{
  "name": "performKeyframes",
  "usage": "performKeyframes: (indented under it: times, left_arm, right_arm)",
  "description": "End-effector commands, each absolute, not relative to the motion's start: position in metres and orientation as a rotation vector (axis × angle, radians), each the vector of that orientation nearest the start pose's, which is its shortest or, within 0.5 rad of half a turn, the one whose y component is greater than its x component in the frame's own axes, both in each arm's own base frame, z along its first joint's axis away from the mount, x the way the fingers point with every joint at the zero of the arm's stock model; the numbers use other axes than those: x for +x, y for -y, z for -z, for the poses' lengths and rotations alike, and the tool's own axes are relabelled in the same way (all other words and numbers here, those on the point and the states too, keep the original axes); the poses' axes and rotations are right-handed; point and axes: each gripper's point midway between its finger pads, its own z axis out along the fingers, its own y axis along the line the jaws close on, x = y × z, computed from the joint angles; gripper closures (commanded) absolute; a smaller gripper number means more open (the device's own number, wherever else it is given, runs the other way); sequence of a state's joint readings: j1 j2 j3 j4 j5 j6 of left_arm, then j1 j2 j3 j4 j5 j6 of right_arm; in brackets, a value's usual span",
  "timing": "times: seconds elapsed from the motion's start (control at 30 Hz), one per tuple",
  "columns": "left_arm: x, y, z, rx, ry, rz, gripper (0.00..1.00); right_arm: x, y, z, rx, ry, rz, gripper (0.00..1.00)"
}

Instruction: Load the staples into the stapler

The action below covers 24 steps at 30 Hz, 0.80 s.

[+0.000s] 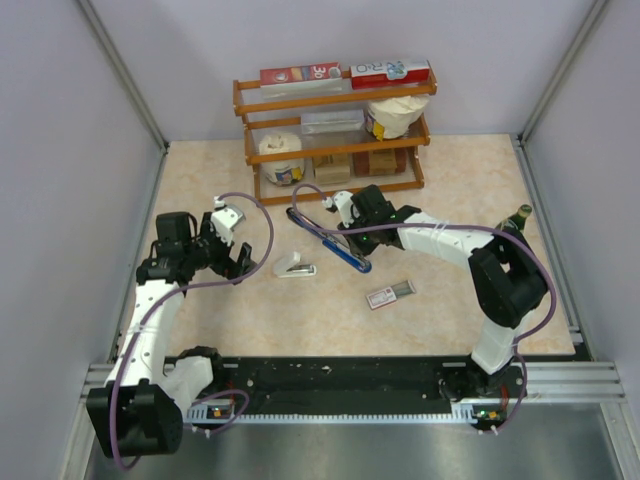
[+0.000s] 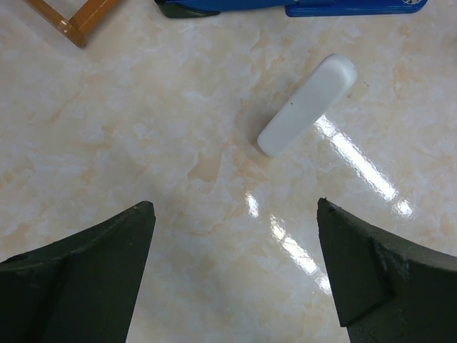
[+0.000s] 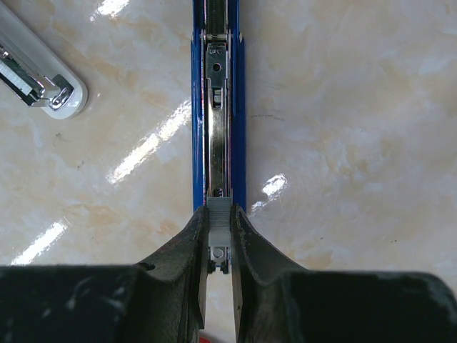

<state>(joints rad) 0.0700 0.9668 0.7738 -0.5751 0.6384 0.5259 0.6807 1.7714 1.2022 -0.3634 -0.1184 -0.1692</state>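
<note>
Grey staple strip (image 3: 219, 227) sits clamped in the right pincer (image 3: 220, 213) over the blue stapler (image 3: 237, 107) and its open channel; left pincer (image 2: 234, 206) gapes wide.

The left arm (image 1: 148, 315) and right arm (image 1: 440, 238) share white links, black joints and looping purple cables (image 1: 271, 235).

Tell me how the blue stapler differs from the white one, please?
The blue stapler is longer than the white stapler. The blue stapler lies opened out, its metal channel bared, with the right gripper pinching a staple strip over it; the white stapler lies untouched ahead of the open left gripper. Both rest on the table.
</note>
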Motion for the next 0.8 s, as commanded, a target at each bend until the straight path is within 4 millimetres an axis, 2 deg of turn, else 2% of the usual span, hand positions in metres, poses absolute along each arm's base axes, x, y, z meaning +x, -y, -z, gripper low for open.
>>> performKeyframes:
  times: [0.0,0.77]
  left_arm:
    - [0.2714,0.0699,-0.1603,0.801,-2.009,0.412,0.01]
    - [0.2716,0.0701,-0.161,0.802,-2.007,0.412,0.01]
  right_arm:
    - [0.3239,-0.2864,-0.0753,-1.106,-2.248,-0.37,0.94]
    - [0.3218,-0.2866,-0.0675,-1.125,-2.268,-0.371,0.94]
